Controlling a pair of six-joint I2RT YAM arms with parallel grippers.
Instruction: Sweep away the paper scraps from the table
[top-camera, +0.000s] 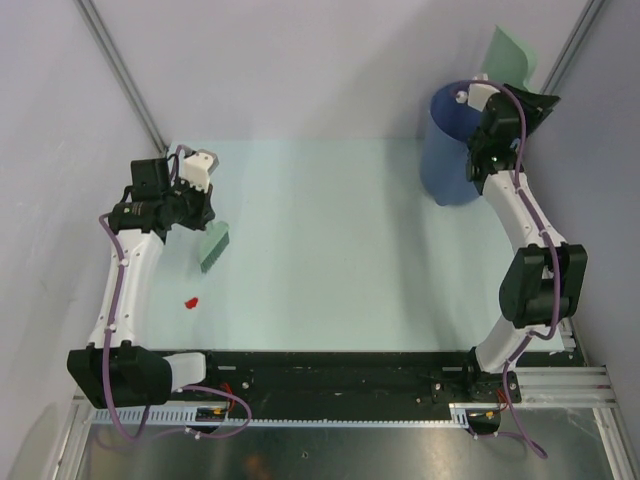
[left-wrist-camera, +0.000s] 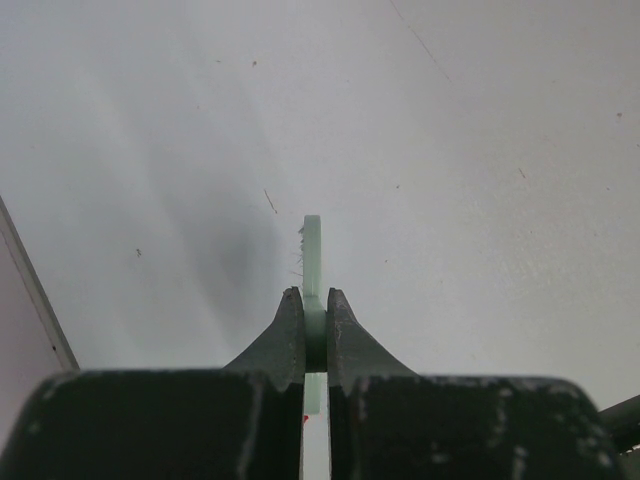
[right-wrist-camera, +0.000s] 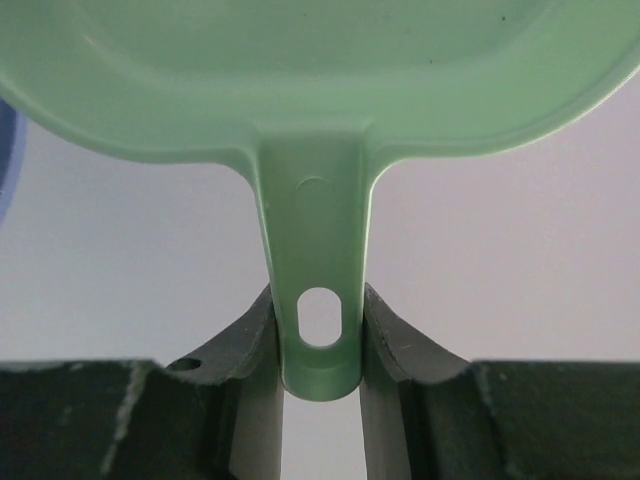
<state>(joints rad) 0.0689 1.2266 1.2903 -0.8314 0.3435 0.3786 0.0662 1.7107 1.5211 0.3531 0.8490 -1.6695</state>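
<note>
The right gripper (right-wrist-camera: 320, 335) grasps the pale green plastic dustpan (right-wrist-camera: 320, 80), high above the blue plastic bucket (top-camera: 447, 165): emptying, I judge. The left gripper (left-wrist-camera: 315, 315) is clenched on the pale green hand brush (top-camera: 214, 246). One red paper scrap (top-camera: 191, 301) lies on the mint-green table (top-camera: 330, 250) near it; the dustpan must come beside it next

I watch the table (top-camera: 330, 260) from high above its near edge, looking steeply down. My left wrist view sits close behind the brush (left-wrist-camera: 313, 250) over the table's left side; the right hugs the dustpan (right-wrist-camera: 310, 80) at its far-right corner; overhead shares both
</note>
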